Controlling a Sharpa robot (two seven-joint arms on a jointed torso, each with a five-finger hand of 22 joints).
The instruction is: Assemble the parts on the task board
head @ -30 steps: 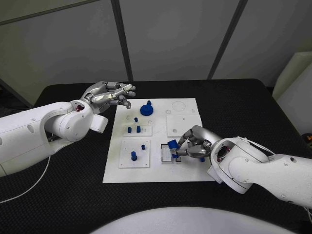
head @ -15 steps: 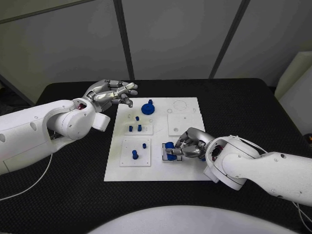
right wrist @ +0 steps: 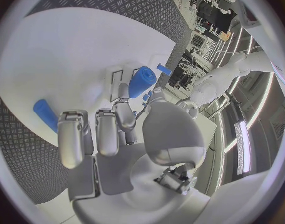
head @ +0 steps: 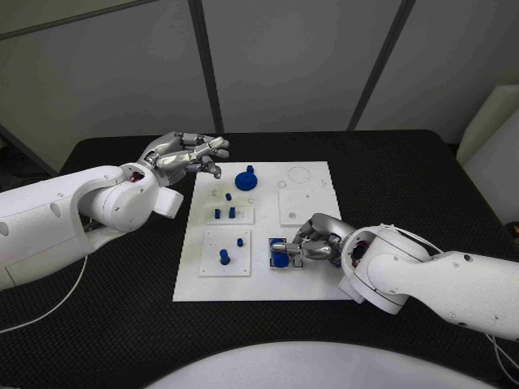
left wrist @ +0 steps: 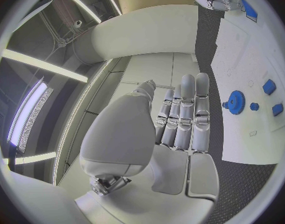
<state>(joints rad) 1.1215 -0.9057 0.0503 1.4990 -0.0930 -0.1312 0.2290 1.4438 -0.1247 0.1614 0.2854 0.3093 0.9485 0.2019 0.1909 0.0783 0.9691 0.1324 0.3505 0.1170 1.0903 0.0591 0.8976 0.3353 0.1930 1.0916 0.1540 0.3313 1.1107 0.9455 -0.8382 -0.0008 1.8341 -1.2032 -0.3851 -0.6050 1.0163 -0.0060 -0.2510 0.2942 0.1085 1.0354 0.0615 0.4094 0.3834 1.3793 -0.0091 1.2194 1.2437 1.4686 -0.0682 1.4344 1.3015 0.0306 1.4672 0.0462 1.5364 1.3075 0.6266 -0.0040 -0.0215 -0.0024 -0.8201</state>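
Looked matt white plastic on the task board (head: pixel 312 285), smooth. Blue parts: gear (head: pixel 246 181) and cylinder (right wrist: pixel 142 81), matt plastic, slight sheen. Table (head: pixel 108 316) covered in black textured mat, diamond-tread pattern in right wrist view. Left hand (head: pixel 187 156) and right hand (head: pixel 307 241): brushed silver metal, satin finish. Arm shells glossy white plastic.

Left robot hand (head: pixel 187 156) raised, fingers apart (right robot hand (head: pixel 310 241) curled low)

No readable text, label, brand or number anywhere on the task board (head: pixel 310 288). Faint round and square marks near its far edge, possibly outlines rather than writing, too small to tell.
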